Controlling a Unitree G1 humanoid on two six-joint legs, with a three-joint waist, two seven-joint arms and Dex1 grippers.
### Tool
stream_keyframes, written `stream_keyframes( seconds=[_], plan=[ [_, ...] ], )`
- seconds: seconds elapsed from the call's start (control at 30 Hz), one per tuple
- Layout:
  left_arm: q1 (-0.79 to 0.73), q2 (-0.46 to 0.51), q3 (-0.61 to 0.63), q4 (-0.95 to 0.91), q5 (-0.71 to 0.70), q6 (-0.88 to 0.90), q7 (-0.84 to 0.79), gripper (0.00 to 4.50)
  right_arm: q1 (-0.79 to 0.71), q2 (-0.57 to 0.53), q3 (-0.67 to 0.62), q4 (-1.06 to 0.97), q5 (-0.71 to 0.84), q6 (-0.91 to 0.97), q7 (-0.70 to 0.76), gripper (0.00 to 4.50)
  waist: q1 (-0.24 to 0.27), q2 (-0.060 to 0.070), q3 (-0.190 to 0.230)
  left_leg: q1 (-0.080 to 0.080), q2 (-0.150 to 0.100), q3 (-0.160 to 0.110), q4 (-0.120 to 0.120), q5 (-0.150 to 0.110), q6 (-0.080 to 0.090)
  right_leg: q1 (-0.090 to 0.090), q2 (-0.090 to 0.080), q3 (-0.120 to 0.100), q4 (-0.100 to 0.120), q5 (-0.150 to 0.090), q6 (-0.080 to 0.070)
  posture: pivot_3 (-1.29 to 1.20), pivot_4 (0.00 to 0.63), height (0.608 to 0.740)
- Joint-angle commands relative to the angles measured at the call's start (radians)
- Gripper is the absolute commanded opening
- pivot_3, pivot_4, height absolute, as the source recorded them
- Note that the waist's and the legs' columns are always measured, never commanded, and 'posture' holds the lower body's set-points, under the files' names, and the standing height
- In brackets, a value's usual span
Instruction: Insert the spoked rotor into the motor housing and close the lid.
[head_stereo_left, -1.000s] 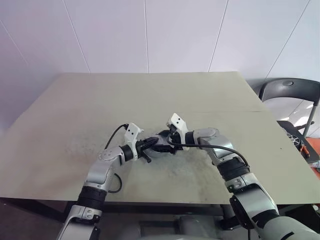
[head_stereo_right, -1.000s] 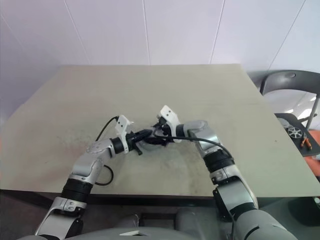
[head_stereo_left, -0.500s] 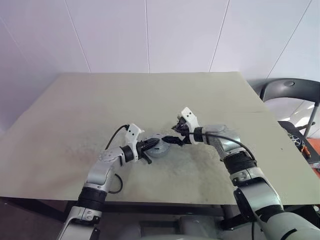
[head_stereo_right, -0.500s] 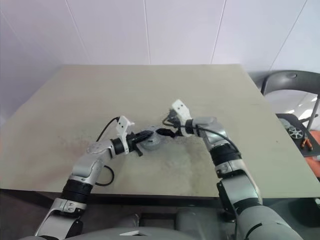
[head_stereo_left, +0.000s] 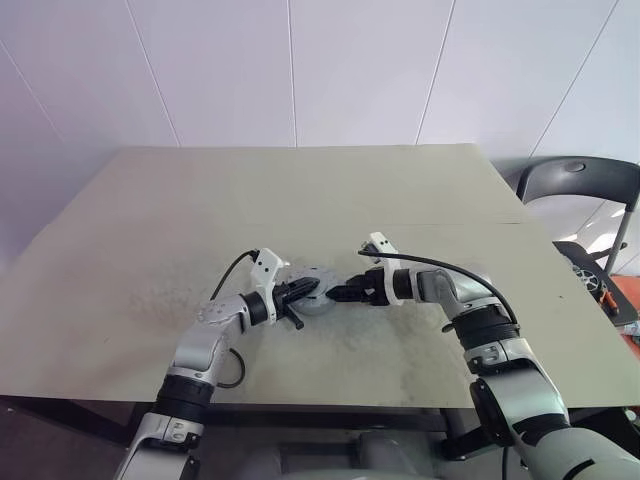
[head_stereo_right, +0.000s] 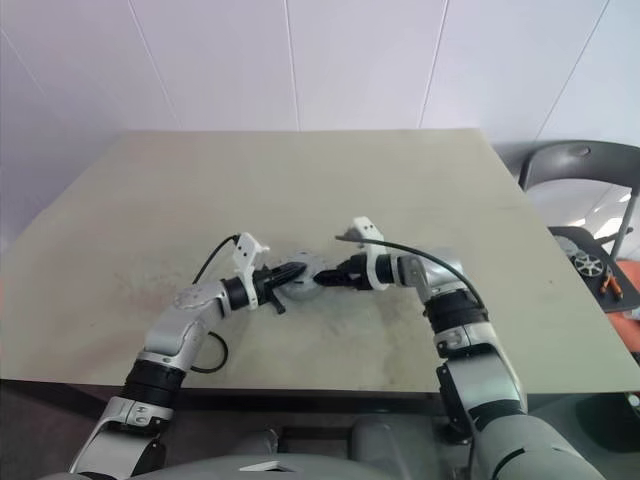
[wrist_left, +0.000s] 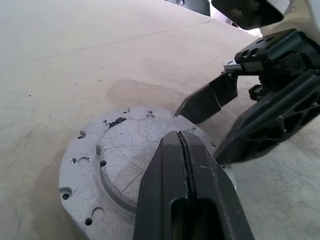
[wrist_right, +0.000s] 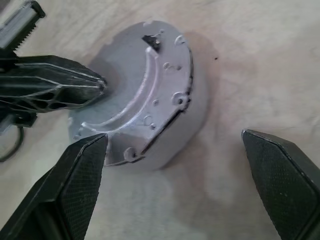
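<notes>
- table (head_stereo_left: 150, 230): bare beige top, motor housing (wrist_right: 150, 105) mid-front, silvery lid face seated on it, so closing looks done.
- right gripper (wrist_right: 175, 185): jaws wide, beside housing, empty.
- left gripper (wrist_left: 182, 165): pinched closed, tip resting on lid.

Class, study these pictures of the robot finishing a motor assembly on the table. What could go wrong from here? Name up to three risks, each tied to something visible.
1. The left tool, shut, rests on the round silvery lid; pressing off-centre could tilt it.
2. The right tool is open with one finger close to the lid's rim; closing could nudge the assembly across the beige table.
3. The two tools are close together and could collide.
</notes>
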Motion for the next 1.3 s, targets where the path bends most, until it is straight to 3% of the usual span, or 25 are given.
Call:
stream_keyframes(
  seconds=[0.03,0.5,0.73,0.83,1.03,1.3],
  plan=[
    [-0.001,0.01,0.008,-0.014,-0.004,-0.013,0.0,0.0,0.032,0.051,0.005,-0.021,0.044,0.065,-0.016,4.47,-0.001,0.0,0.0,0.0,0.0,0.0,0.0,0.0,0.0,0.0,0.0,0.0,0.0,0.0,0.0,0.0,0.0,0.74],
    [0.002,0.011,0.007,-0.02,-0.006,-0.022,-0.001,0.0,0.05,0.14,-0.15,0.006,0.177,0.193,-0.062,4.47,-0.003,-0.001,-0.001,0.0,0.001,0.0,-0.001,0.0,0.0,-0.001,0.001,0.0,0.001,0.0,0.0,0.0,0.0,0.74],
    [-0.002,0.027,0.023,-0.017,-0.009,-0.033,-0.002,0.0,0.052,0.138,-0.143,-0.024,0.213,0.211,-0.05,4.47,-0.004,-0.001,-0.001,0.0,0.001,0.0,-0.002,0.0,0.0,-0.002,0.002,0.0,0.002,0.0,0.0,0.0,0.0,0.74],
    [-0.002,0.035,0.029,-0.017,-0.012,-0.037,-0.002,0.0,0.052,0.143,-0.149,-0.028,0.217,0.204,-0.056,3.92,-0.004,-0.001,-0.001,0.0,0.001,0.0,-0.001,0.0,0.0,-0.002,0.001,0.0,0.002,0.0,0.0,0.0,0.0,0.74],
    [0.002,0.038,0.033,-0.018,-0.012,-0.04,-0.002,0.0,0.056,0.135,-0.129,-0.035,0.209,0.187,-0.056,1.96,-0.001,-0.001,-0.001,-0.003,0.001,0.0,-0.001,0.0,0.0,-0.004,0.001,0.0,0.002,0.0,0.0,0.0,0.0,0.74],
    [0.01,0.038,0.035,-0.026,-0.013,-0.04,0.002,0.0,0.061,0.14,-0.114,-0.032,0.206,0.159,-0.073,1.74,-0.001,-0.001,-0.001,-0.002,0.001,0.001,0.0,0.0,0.0,-0.004,0.001,0.001,0.003,0.0,0.0,0.0,0.0,0.74]
  ],
)
